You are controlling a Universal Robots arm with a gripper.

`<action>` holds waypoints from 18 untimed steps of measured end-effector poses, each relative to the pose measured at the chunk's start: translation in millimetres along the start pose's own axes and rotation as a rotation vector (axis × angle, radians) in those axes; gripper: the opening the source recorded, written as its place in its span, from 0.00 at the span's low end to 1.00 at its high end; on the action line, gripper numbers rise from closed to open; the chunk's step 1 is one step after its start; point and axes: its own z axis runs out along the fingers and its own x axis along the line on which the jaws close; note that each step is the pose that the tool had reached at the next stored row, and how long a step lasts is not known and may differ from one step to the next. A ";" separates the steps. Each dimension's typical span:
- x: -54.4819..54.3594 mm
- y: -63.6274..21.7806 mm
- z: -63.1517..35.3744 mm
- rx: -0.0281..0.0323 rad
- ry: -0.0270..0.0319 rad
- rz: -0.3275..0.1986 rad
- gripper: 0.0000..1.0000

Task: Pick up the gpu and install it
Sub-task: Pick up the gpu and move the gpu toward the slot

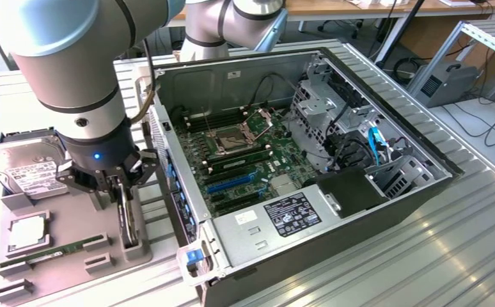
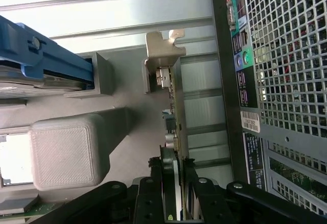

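gpu (image 1: 129,225): on edge in grey holder (image 1: 77,217), between jaws
jaws: gripper (image 1: 119,190) pinching gpu top
case (image 1: 333,211): 3 o'clock from gripper

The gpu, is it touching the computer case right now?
Apart. The wrist view shows a strip of ribbed table between the gpu and the computer case, along its rear panel.

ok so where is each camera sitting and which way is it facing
exterior view: high up, looking down into the open black computer case; the grey robot arm and its hand show.
wrist view: on the wrist, looking past the hand along the thin black gpu card with a silver bracket.
shared: the hand closed on the gpu card, the case's rear panel.
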 end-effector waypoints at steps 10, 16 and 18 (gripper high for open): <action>-0.3 0.6 -13.5 -0.0001 0.0000 0.000 0.28; -0.5 0.8 -20.6 0.0000 0.0000 0.000 0.28; -0.5 0.9 -23.1 0.0001 0.0001 0.000 0.28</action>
